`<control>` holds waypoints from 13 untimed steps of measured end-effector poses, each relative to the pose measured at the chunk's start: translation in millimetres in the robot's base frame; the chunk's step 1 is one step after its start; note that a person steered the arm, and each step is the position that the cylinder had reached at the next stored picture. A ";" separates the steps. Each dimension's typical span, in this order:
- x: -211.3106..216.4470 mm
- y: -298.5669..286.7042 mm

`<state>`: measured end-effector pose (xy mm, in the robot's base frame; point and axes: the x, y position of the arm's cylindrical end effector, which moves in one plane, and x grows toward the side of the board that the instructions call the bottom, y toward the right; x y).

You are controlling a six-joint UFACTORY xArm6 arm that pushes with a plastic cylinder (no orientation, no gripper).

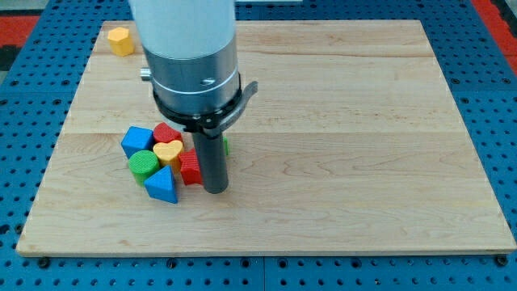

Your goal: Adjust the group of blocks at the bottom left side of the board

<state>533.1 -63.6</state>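
A tight group of blocks sits at the board's lower left. It holds a blue cube-like block (136, 141), a red block (167, 132) behind it, a yellow heart (169, 151), a green cylinder (144, 163), a blue triangular block (162, 185) and a red block (191, 168). A sliver of a green block (226, 147) shows behind the rod. My tip (216, 190) rests on the board just to the right of the red block at the group's right edge, touching or nearly touching it.
A yellow block (120, 40) lies alone at the board's top left corner. The wooden board (339, 162) lies on a blue pegboard surface. The arm's wide grey body (190, 56) hides part of the board's top left.
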 end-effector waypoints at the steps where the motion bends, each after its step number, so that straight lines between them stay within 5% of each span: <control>1: -2.3 -1.1; 6: -8.6 32.9; 8: -51.8 54.9; 13: -80.7 5.0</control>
<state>452.4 -58.6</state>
